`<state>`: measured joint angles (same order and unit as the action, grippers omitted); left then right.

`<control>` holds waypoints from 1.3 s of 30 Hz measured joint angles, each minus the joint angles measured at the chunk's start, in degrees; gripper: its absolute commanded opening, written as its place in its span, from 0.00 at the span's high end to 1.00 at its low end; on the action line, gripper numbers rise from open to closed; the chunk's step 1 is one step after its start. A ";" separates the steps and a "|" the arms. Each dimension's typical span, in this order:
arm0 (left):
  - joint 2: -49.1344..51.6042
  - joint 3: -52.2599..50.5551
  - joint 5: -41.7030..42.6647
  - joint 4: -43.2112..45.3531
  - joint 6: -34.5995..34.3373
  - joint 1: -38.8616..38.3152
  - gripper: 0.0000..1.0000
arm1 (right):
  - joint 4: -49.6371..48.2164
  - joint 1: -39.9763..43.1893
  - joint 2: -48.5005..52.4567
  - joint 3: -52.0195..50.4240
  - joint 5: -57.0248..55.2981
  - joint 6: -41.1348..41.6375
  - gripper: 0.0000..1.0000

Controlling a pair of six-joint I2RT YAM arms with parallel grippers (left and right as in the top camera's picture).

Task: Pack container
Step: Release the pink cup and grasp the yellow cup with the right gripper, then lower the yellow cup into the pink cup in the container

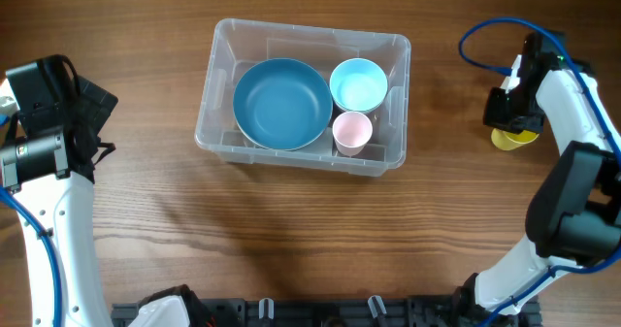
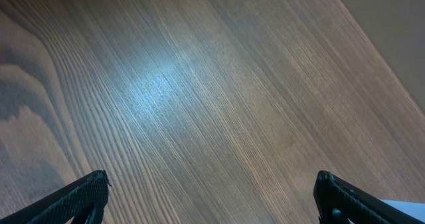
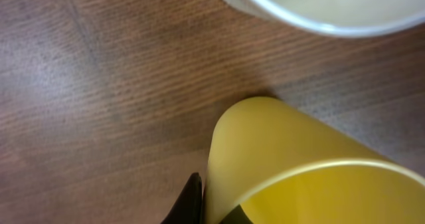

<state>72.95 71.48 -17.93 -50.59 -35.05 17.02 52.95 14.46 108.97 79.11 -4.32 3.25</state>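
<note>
The container [image 1: 221,50], a large clear plastic bin, stands at the table's upper middle. It holds a big blue bowl [image 1: 281,102], a small light-blue bowl [image 1: 358,83] and a pink cup [image 1: 351,131]. A yellow cup [image 1: 506,140] stands on the table to the right of the bin. My right gripper [image 1: 514,121] pinches the yellow cup's [image 3: 285,151] wall, one finger [image 3: 191,201] outside and one inside the rim. My left gripper [image 2: 212,184] is open and empty over bare wood at the far left [image 1: 95,109].
A white cup's rim [image 3: 319,14] lies just beyond the yellow cup in the right wrist view; the overhead view does not show it. A blue cable [image 1: 485,36] loops above the right arm. A black rail [image 1: 320,312] runs along the table's front edge.
</note>
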 measured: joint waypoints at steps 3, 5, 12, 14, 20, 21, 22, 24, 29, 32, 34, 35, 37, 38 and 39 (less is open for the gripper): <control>0.00 0.00 0.00 0.00 0.00 0.00 0.00 | 1.68 -0.35 -3.08 0.52 0.42 0.17 0.96; 0.00 0.00 0.00 0.00 0.00 0.00 0.00 | 2.75 -1.79 -8.00 1.64 1.25 0.15 0.96; 0.00 0.00 0.00 0.00 0.00 0.00 0.00 | 3.34 -19.04 -27.19 4.90 4.37 -2.67 0.96; 0.00 0.00 0.00 0.00 0.00 0.00 0.00 | 4.04 -27.10 -29.11 4.90 4.92 -4.13 0.96; 0.00 0.00 0.00 0.00 0.00 0.00 0.00 | 4.90 -44.02 -28.17 4.90 4.20 -5.29 0.96; 0.00 0.00 0.00 0.00 0.00 0.00 0.00 | 4.55 -45.53 -27.69 4.90 4.09 -5.33 0.96; 0.00 0.00 0.00 0.00 0.00 0.00 0.00 | 4.35 -46.69 -27.10 4.90 4.07 -5.40 0.96; 0.00 0.00 0.00 0.00 0.00 0.00 0.00 | 3.96 -49.03 -24.72 4.90 4.07 -5.55 0.96; 0.00 0.00 0.00 0.00 0.00 0.00 0.00 | 3.52 -50.16 -16.94 4.90 3.61 -5.55 0.96; 0.00 0.00 0.00 0.00 0.00 0.00 0.00 | 2.43 -50.16 -13.57 4.87 2.75 -5.53 0.96; 0.00 0.00 0.00 0.00 0.00 0.00 0.00 | 2.03 -50.16 -12.46 4.87 2.71 -5.51 0.96; 0.00 0.00 0.00 0.00 0.00 0.00 0.00 | 2.05 -50.16 -12.26 4.87 2.60 -5.51 0.96; 0.00 0.00 0.00 0.00 0.00 0.00 0.00 | 2.03 -50.16 -12.22 4.87 2.45 -5.51 0.96; 0.00 0.00 0.00 0.00 0.00 0.00 0.00 | 2.03 -50.16 -12.20 4.87 2.34 -5.49 0.96; 0.00 0.00 0.00 0.00 0.00 0.00 0.00 | 2.03 -50.16 -12.20 4.87 2.34 -5.49 0.96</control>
<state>72.95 71.48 -17.93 -50.59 -35.05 17.02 54.98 -35.70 96.77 83.99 -1.98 -2.24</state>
